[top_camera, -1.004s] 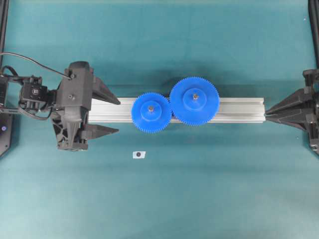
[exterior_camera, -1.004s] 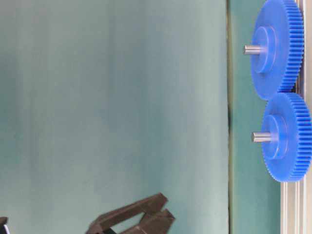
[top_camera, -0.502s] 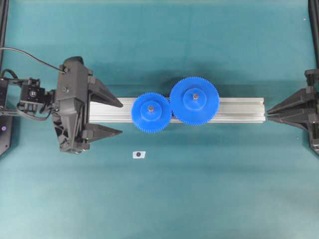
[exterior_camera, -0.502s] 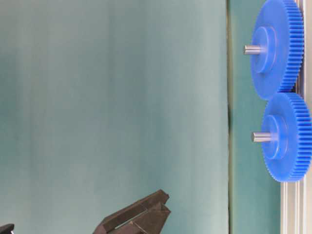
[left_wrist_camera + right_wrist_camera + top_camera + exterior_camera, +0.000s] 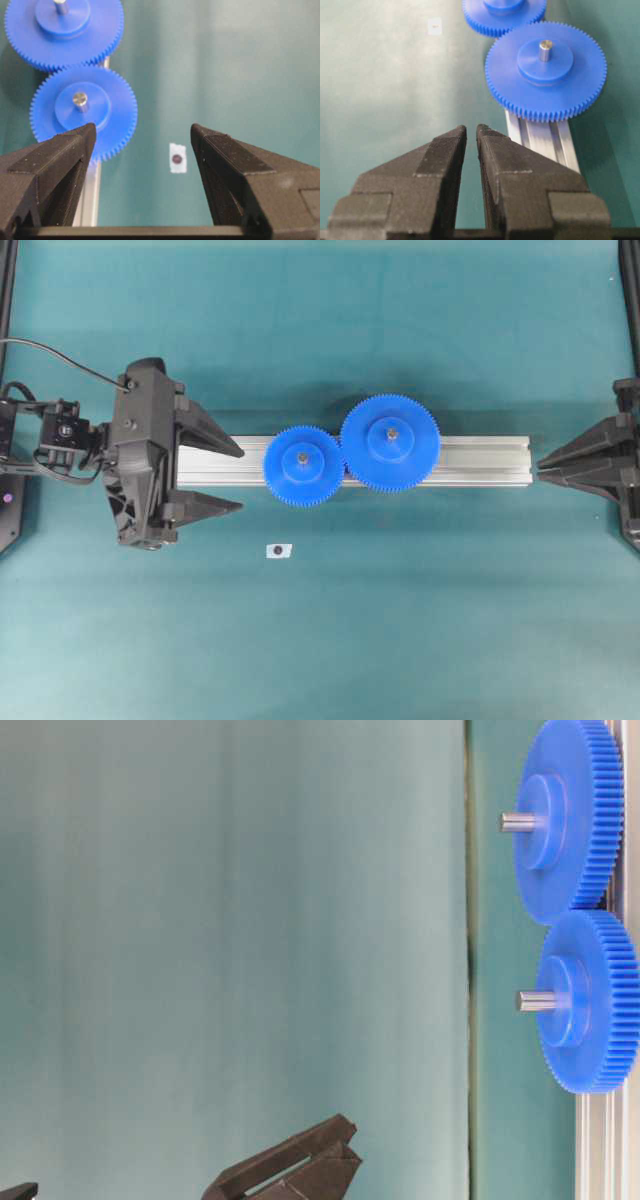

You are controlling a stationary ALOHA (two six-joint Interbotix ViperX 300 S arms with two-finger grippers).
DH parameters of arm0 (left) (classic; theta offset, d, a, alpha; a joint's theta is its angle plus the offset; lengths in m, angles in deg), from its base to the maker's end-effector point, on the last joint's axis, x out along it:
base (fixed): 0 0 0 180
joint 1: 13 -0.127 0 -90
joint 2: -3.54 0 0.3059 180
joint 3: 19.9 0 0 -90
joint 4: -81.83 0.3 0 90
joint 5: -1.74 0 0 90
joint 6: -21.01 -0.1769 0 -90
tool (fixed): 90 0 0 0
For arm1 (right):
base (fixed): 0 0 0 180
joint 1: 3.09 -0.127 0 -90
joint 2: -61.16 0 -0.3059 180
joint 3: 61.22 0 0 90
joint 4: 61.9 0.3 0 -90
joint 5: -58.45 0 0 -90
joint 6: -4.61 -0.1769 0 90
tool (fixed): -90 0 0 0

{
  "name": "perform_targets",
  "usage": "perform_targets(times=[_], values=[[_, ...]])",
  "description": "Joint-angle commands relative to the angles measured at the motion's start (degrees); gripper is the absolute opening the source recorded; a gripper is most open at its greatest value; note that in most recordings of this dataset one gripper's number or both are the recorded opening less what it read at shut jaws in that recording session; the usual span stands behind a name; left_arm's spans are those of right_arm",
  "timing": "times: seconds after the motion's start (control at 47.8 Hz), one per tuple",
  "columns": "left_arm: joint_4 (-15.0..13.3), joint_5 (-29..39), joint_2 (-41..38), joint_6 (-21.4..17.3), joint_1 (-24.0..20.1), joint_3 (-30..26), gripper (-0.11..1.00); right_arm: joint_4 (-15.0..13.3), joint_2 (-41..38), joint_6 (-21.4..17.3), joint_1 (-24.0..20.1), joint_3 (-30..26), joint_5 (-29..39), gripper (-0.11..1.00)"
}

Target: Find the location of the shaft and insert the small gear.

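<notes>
The small gear [image 5: 303,466] sits on the aluminium rail [image 5: 480,460], meshed with the larger blue gear [image 5: 390,442]. The shaft [image 5: 79,100] pokes up as a grey pin through the small gear's hub [image 5: 82,112], and shows from the side at table level [image 5: 535,1001]. My left gripper [image 5: 242,479] hovers open at the rail's left end, nothing between its fingers; in the wrist view [image 5: 143,129] it is short of the small gear. My right gripper [image 5: 540,468] is shut and empty off the rail's right end [image 5: 471,129].
A tiny white tag with a dark dot [image 5: 278,550] lies on the green mat in front of the rail, also visible between the left fingers [image 5: 177,158]. Black frame posts stand at the left and right borders.
My left gripper has barely moved near the rail's left end, staying open. The gears and the right gripper have barely moved.
</notes>
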Motion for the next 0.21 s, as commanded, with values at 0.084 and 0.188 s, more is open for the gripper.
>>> perform_targets(times=[0.084,0.188], values=[[0.18,-0.53,0.70,-0.18,0.26,-0.79,0.77,-0.09,-0.35,-0.18,0.09,-0.35,-0.44,0.21],[0.18,-0.53,0.70,-0.18,0.26,-0.70,0.77,-0.09,-0.35,-0.18,0.09,-0.26,-0.44,0.21]])
